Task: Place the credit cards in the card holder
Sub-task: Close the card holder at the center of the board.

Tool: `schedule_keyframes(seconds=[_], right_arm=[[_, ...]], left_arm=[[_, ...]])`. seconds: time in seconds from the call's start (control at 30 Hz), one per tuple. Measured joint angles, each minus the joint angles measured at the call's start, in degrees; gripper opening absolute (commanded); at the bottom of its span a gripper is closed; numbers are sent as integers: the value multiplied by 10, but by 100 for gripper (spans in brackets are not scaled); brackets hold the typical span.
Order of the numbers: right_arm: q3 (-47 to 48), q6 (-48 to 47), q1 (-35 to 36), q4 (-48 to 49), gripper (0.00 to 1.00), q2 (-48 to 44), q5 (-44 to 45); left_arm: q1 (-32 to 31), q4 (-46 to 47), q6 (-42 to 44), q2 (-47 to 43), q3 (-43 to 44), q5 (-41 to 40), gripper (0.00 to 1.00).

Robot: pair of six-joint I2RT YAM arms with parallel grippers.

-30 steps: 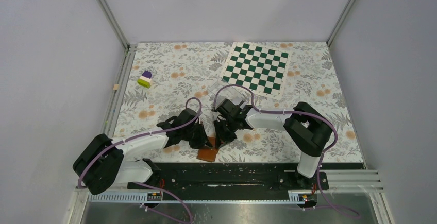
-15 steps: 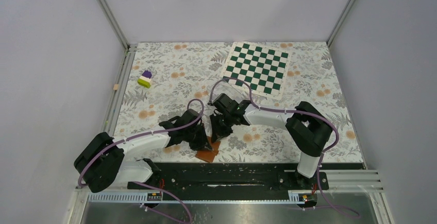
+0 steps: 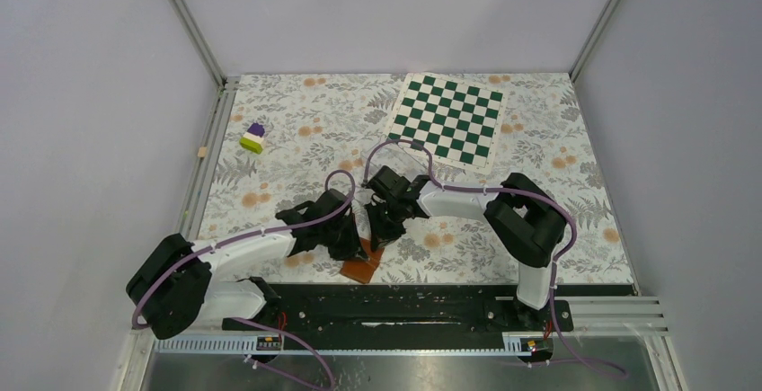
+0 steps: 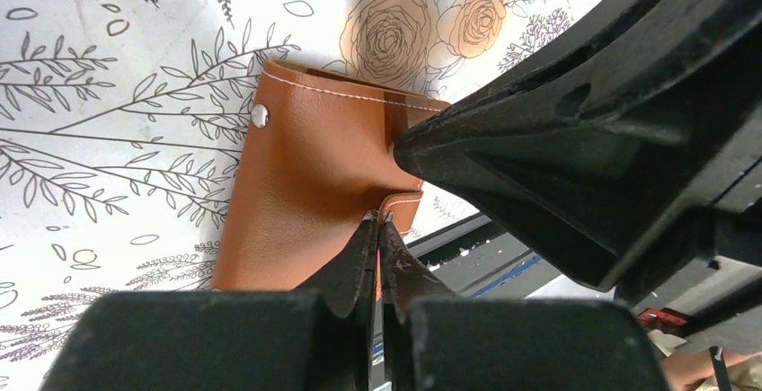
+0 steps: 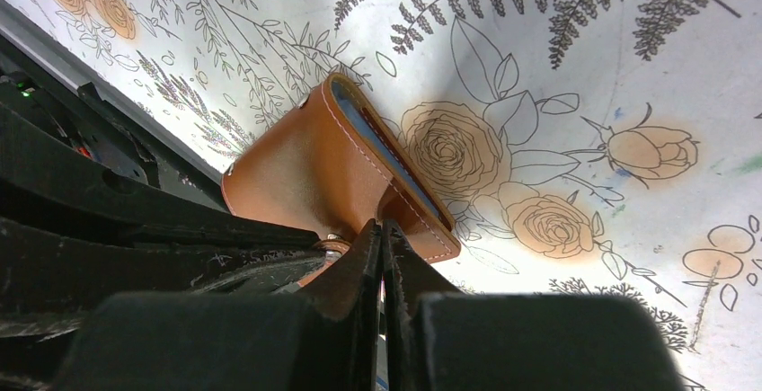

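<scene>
The card holder, a brown leather wallet, lies folded at the near edge of the floral table, between my two grippers. My left gripper is shut on its snap tab, seen close in the left wrist view with the wallet just beyond. My right gripper is shut, its tips pinched at the wallet's edge beside the tab. The wallet shows a pale blue-grey inner strip there. The right gripper also shows in the left wrist view. No credit card is visible.
A green-and-white chessboard lies at the back right. A purple, white and green block stack stands at the back left, with a small tan piece on the left rail. The black base rail runs just in front of the wallet.
My right gripper has moved left, closer to the left gripper. The wallet has turned slightly and a brown strip of it has risen between the two grippers.
</scene>
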Motion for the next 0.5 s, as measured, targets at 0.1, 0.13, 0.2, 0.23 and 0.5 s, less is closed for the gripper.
schedule_keyframes(seconds=[0.1, 0.13, 0.2, 0.23, 0.5], right_arm=[[0, 0, 0, 0, 5, 0, 0], [0, -1, 0, 0, 5, 0, 0], [0, -1, 0, 0, 5, 0, 0], [0, -1, 0, 1, 5, 0, 0], [0, -4, 0, 1, 6, 0, -4]], left_arm=[[-1, -7, 2, 1, 4, -4, 0], [-1, -9, 3, 2, 5, -5, 0], [-1, -12, 4, 3, 6, -7, 0], [-1, -14, 4, 5, 8, -8, 0], [-2, -8, 4, 36, 20, -3, 0]])
